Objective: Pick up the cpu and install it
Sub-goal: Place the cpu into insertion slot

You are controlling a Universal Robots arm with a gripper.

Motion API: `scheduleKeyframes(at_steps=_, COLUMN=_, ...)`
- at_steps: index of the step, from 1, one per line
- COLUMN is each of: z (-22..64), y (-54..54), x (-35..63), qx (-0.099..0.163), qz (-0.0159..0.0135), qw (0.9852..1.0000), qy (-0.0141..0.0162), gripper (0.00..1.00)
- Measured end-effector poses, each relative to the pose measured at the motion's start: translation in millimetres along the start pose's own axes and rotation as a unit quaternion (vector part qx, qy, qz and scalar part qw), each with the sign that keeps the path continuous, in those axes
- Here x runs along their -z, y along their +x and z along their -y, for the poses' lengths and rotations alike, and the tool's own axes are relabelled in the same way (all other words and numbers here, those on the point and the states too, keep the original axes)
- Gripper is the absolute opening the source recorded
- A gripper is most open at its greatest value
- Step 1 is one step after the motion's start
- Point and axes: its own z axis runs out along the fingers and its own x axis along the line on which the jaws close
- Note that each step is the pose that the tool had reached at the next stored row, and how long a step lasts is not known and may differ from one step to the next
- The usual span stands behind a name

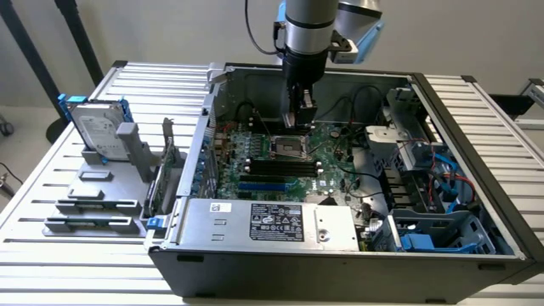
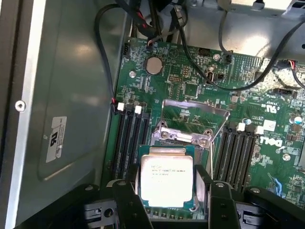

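Observation:
The cpu (image 2: pixel 166 176), a flat square chip with a shiny silver top and teal-green rim, sits between my gripper's (image 2: pixel 171 198) two black fingers (image 2: pixel 127 195), which are closed against its sides. It hangs level just above the open socket (image 2: pixel 183 136) on the green motherboard (image 2: pixel 190 76), with the socket's metal load plate (image 2: pixel 193 114) swung up behind it. In the exterior view my gripper (image 1: pixel 297 121) reaches straight down into the open computer case (image 1: pixel 340 255), a little above the socket (image 1: pixel 289 146).
Black cables (image 2: pixel 200 62) cross the board behind the socket. Memory slots (image 2: pixel 129 138) flank it on both sides. A power supply (image 1: pixel 272 223) fills the case's front. On the exterior view's left, a hard drive (image 1: pixel 95 131) stands in a grey holder (image 1: pixel 93 204).

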Motion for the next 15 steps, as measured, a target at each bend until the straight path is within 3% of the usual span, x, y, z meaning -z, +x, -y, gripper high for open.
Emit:
scheduleKeyframes(at_steps=5, z=6.0, y=-4.5, x=0.6, qx=-0.005, qz=-0.0022, qw=1.0000, qy=-0.0005, gripper=0.55)
scheduleKeyframes(at_steps=15, z=11.0, y=-5.5, x=-6.3, qx=-0.038, qz=-0.0008, qw=0.9993, qy=-0.0034, gripper=0.55)
